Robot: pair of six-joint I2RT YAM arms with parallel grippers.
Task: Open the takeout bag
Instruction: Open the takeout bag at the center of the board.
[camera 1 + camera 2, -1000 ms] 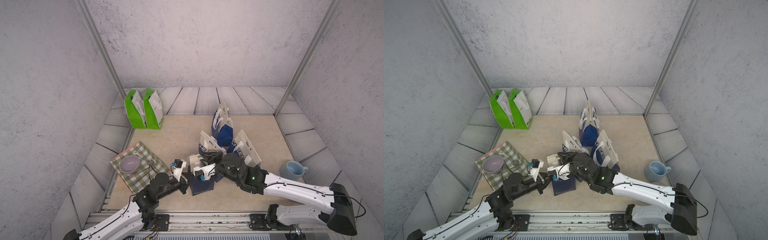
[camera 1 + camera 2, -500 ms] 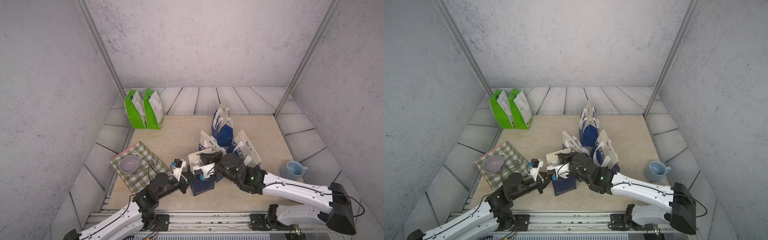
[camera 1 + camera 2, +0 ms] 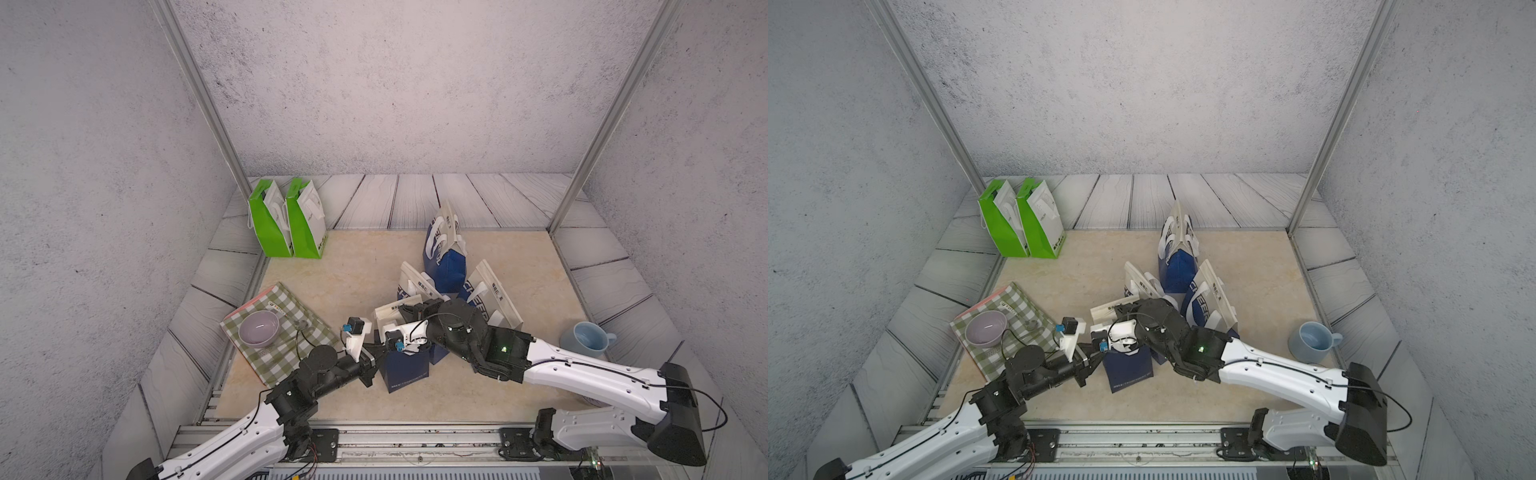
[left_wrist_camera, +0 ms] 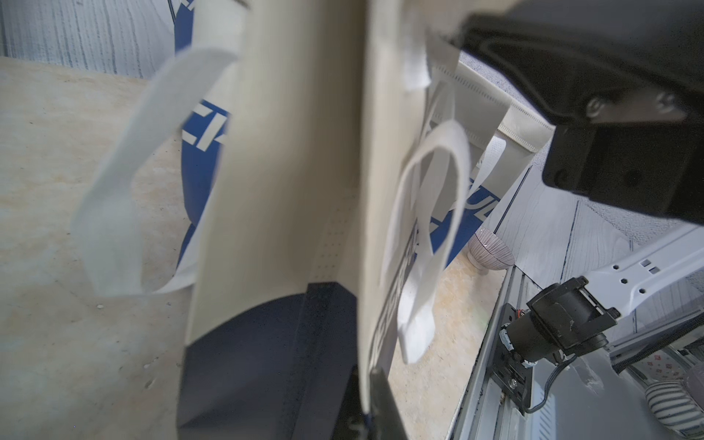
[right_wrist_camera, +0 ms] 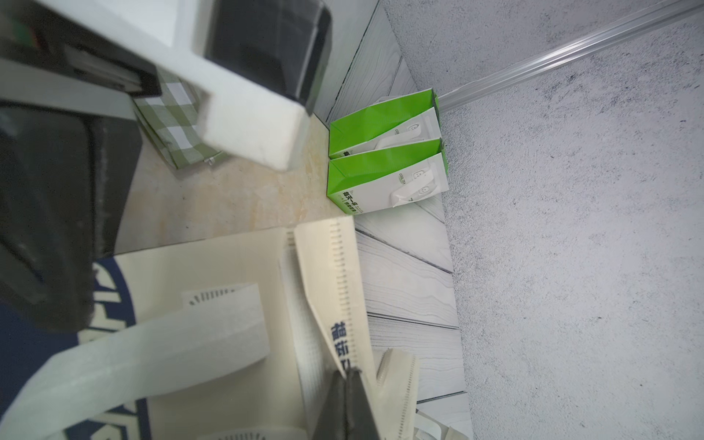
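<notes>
Beige tabletop (image 3: 353, 266), grey walls. The blue takeout bag (image 3: 405, 374) stands front-centre; left jaws and right jaws are each clamped, apparently, on 1 cream top flap, for pulling its mouth apart.

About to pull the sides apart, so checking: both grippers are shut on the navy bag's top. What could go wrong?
The right gripper pinches only the very edge of a cream panel on the navy takeout bag; it may slip off.
Nothing pins the bag down, so pulling with the left gripper too may lift or tip it.
The blue-and-white bags close behind the right arm could topple.
</notes>
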